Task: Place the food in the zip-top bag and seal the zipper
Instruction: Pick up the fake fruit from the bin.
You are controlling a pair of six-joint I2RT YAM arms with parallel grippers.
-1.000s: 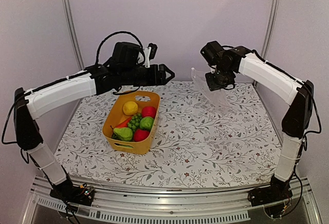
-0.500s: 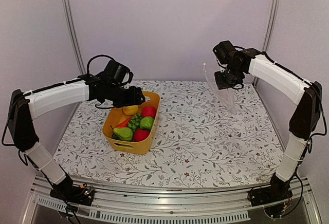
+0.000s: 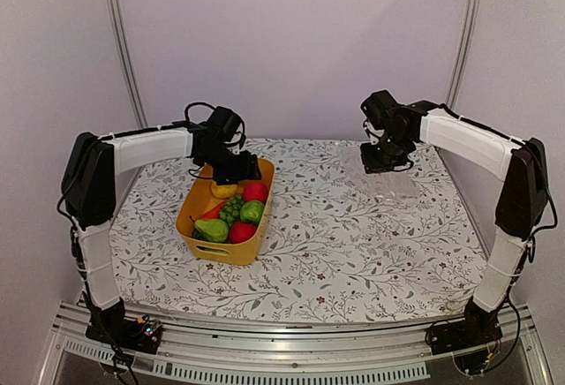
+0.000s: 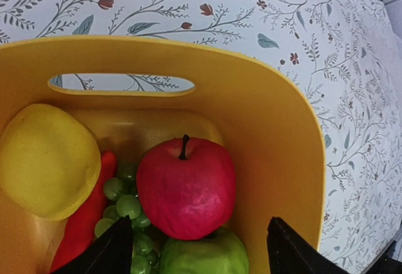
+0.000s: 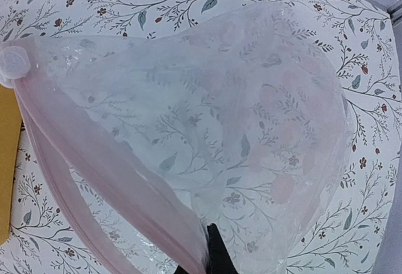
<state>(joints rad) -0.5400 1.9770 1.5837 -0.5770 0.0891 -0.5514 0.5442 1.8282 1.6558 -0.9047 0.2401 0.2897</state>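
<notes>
Here's the flowered bench (image 3: 353, 235), and there's broad bare cloth across its middle and all along the near edge. The far edge runs against the back wall.

The bag (image 3: 388, 177) is at the far right, well apart from everything else. It hangs from the right pincer (image 3: 386, 157), and its lower part slumps onto the bench. Wrist view: the bag (image 5: 207, 117) is clear and holds nothing, with the print showing straight through. The zipper (image 5: 94, 167) runs as a pinkish strip from upper left down to the right pincer (image 5: 217, 252), which is pressed together and pinching the bag right beside that strip.

Over to the yellow basket (image 3: 190, 204), left of centre, with every piece of food inside it. At the far end sit a lemon (image 3: 225, 189) and a red apple (image 3: 256, 192). In the middle are the grapes (image 3: 231, 208) and a green apple (image 3: 252, 212). At the near end are a pear (image 3: 212, 230) and a red round piece (image 3: 242, 231).

The left pincer (image 3: 237, 173) hovers over the basket's far end, spread wide and gripping nothing. Its camera looks down past the handle slot in the basket (image 4: 276, 136). The lemon (image 4: 47, 161) is on the left and the red apple (image 4: 185, 186) in the centre. The grapes (image 4: 122, 205) are wedged between them, and the green apple (image 4: 195, 255) is lowest in that view, between the pincer's fingertips.
</notes>
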